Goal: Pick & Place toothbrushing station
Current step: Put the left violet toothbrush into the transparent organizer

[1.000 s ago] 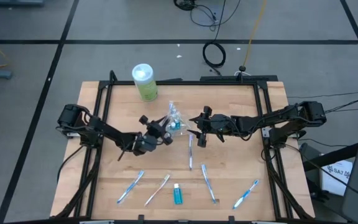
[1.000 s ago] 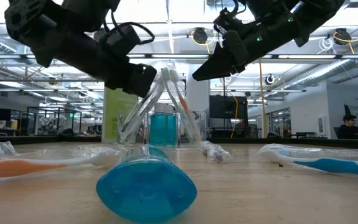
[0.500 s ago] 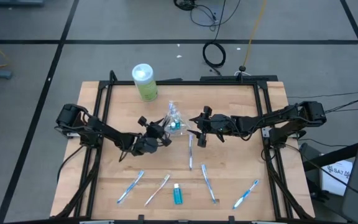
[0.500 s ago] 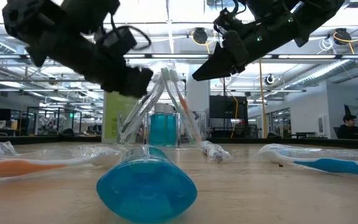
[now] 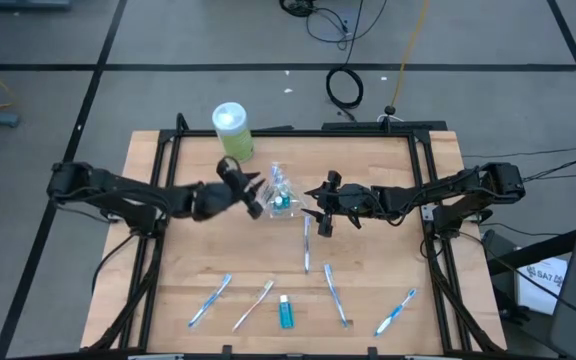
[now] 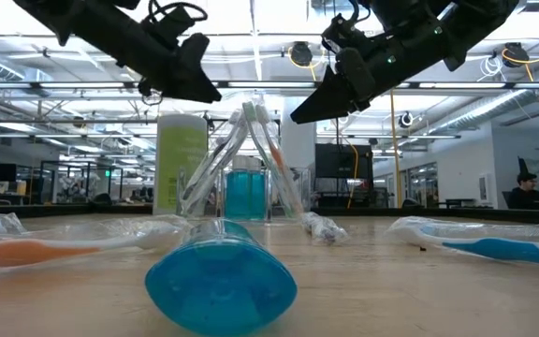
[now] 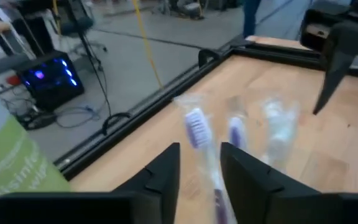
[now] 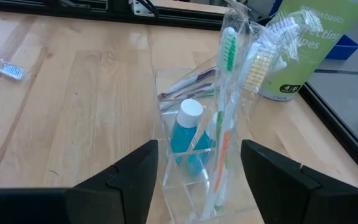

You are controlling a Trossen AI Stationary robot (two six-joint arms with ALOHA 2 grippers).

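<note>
A clear holder (image 5: 280, 197) stands mid-table with a blue tube (image 8: 186, 134) and wrapped toothbrushes (image 8: 227, 106) leaning in it, heads up. My left gripper (image 5: 251, 195) hovers just left of the holder, raised above the brush tops (image 6: 249, 110), open and empty. In its wrist view the brush heads (image 7: 194, 129) show beyond the gap between the fingers (image 7: 199, 152). My right gripper (image 5: 318, 210) hangs open to the holder's right, its fingers (image 8: 199, 152) framing the holder from a distance. More wrapped toothbrushes (image 5: 307, 243) (image 5: 209, 300) and a blue tube (image 5: 286, 313) lie flat on the table.
A green wipes canister (image 5: 233, 131) stands at the far edge, behind and left of the holder. Wrapped brushes (image 5: 335, 293) (image 5: 396, 311) (image 5: 254, 304) lie along the near side. A black frame (image 5: 168, 160) borders the wooden tabletop. Bare wood lies between the holder and the near brushes.
My left gripper has risen and pulled away from the brush tops slightly toward the table's far side. The brushes stay leaning in the holder. My right arm has kept still.
</note>
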